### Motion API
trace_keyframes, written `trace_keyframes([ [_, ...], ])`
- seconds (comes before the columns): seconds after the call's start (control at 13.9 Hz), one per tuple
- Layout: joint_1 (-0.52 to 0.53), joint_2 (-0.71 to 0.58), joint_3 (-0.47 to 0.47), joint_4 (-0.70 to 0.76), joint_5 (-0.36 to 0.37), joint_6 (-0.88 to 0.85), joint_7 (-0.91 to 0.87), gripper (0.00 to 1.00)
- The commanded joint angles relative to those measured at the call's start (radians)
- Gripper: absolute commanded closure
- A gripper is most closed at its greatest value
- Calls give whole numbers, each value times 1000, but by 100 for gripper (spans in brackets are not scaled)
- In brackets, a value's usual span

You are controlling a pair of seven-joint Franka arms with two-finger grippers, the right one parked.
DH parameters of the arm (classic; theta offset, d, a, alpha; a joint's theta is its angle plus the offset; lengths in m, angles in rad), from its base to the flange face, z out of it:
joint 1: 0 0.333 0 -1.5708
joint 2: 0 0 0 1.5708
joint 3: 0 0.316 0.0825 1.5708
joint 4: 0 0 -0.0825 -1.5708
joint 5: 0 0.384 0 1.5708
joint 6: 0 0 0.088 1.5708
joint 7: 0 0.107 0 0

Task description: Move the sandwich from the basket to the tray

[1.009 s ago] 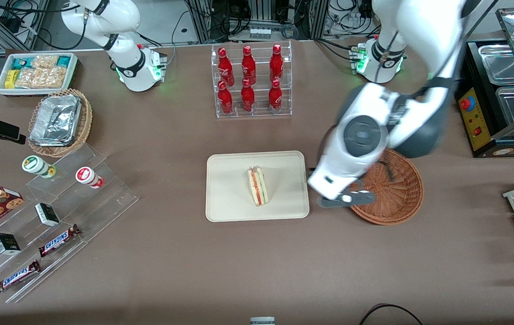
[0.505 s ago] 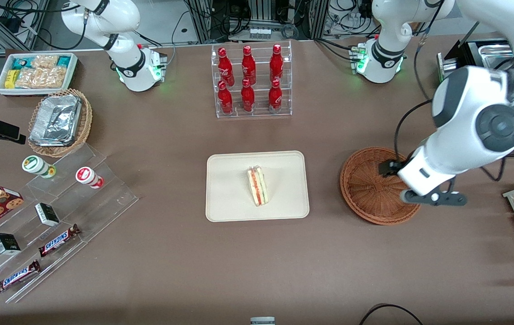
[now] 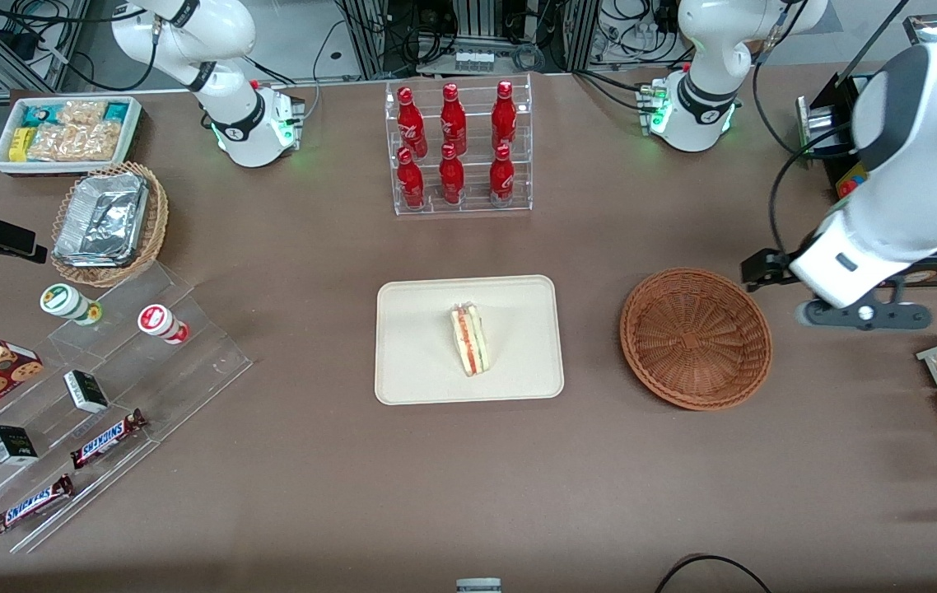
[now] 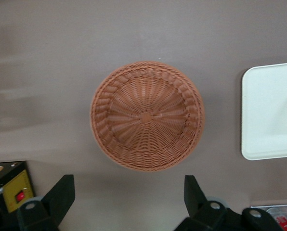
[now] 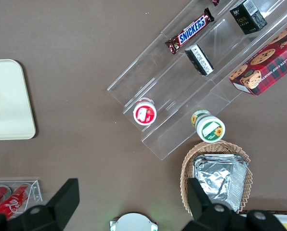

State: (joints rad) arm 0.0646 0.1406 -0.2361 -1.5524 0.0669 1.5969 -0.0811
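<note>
Delivery looks finished: the sandwich [image 3: 469, 338] lies on the tray [image 3: 411, 371], basket [image 3: 695, 338] bare, pincer [image 4: 129, 199] spread, empty, high above the worktop [image 3: 468, 478].

I work in a robotics lab staged as a snack shop. My base [image 3: 695, 115] is bolted to a brown table [image 3: 312, 494], with cable bundles [image 3: 477, 33] and metal racks past its edge. Clear acrylic stands show red bottles [image 3: 452, 144] and chocolate bars [image 3: 106, 436]; a food warmer [image 3: 913, 206] sits at my corner.

One sandwich [image 3: 469, 339]; six bottles [image 3: 452, 145]
</note>
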Motion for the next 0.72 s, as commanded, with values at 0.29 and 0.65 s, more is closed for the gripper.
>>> trace_keyframes([
  [0.29, 4, -98, 93, 8, -13, -118, 90, 0],
  [0.65, -9, -165, 95, -64, -18, -124, 77, 0],
])
